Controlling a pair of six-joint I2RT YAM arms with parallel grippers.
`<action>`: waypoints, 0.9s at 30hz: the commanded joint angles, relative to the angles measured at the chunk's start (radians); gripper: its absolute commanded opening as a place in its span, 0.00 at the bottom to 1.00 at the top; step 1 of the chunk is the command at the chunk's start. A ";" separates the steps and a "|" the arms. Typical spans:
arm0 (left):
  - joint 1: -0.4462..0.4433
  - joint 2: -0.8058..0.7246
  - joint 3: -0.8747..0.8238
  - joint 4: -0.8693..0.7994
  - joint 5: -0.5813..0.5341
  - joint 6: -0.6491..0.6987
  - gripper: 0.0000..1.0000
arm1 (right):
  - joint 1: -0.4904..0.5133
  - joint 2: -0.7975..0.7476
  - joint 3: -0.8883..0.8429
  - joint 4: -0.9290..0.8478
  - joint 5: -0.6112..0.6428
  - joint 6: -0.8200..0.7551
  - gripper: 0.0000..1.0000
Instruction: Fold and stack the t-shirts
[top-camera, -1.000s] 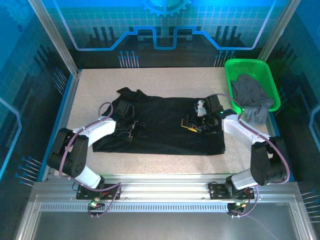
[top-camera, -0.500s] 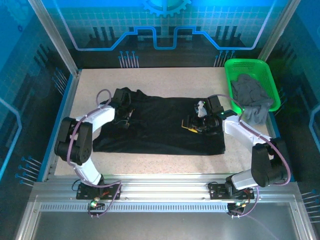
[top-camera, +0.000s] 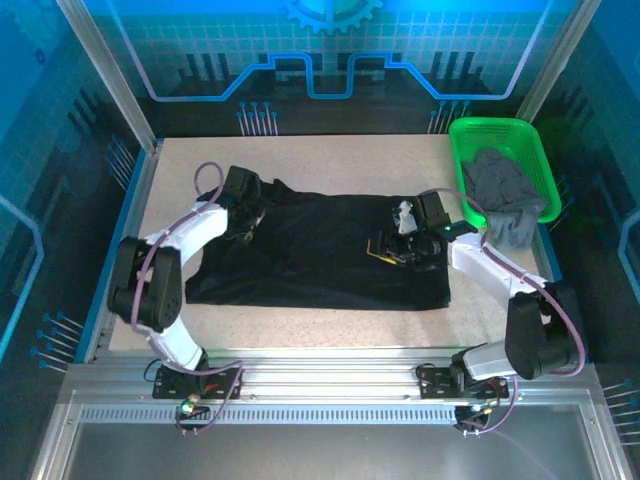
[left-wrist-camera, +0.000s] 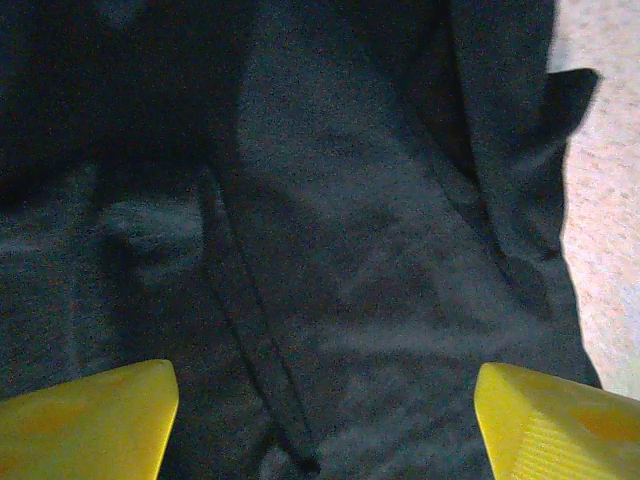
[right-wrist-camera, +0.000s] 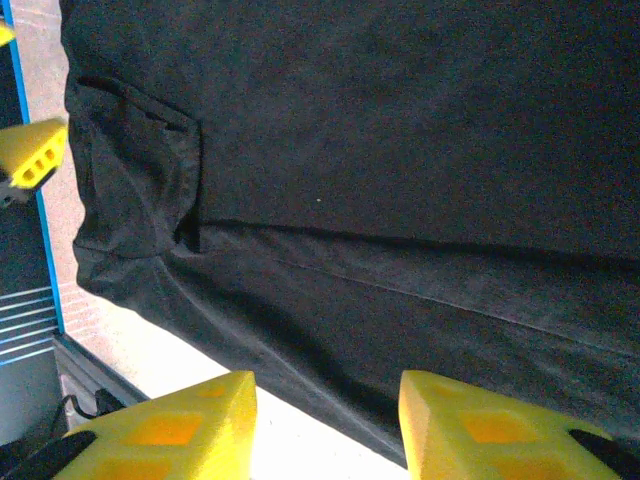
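**A:** Left tool (top-camera: 246, 202): fingers wide apart, nothing pinched. It hangs over the left end of the large plain black cloth t-shirt (top-camera: 320, 255). Wrist cam (left-wrist-camera: 320, 430) has seams and a rumpled flap right under it.

**B:** And the other?

**A:** The right tool (top-camera: 388, 247) is apart too, w/ a narrower gap and no cloth in it. It's over the shirt's right part, and the near edge shows just below the fingers (right-wrist-camera: 160, 425).

**B:** Which step, then?

**A:** Prob. lining up for the next fold, one lengthwise fold made already. Next move: drop both, pinch the cloth at an edge, then lift and carry it over together, w/o dragging the rest.

**B:** Shirt's state?

**A:** Folded once lengthwise, flat mid-counter (top-camera: 330, 160), long side running left-right. It's smooth in the middle and bunched at the far-left corner. Limp stuff, so it'll sag.

**B:** 2nd shirt?

**A:** The grey cloth t-shirt (top-camera: 500, 190) is crumpled in the green plastic mesh basket (top-camera: 480, 128) at far right, spilling over the near rim.
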 joint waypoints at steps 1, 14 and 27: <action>0.010 -0.115 -0.083 0.005 -0.012 0.079 0.73 | -0.026 -0.024 -0.050 -0.014 0.028 0.015 0.40; 0.056 0.026 -0.099 0.043 0.093 -0.005 0.33 | -0.032 0.025 -0.047 0.007 0.015 0.017 0.35; 0.141 0.090 -0.007 0.077 0.116 0.089 0.15 | -0.044 -0.022 -0.071 -0.034 0.053 0.006 0.32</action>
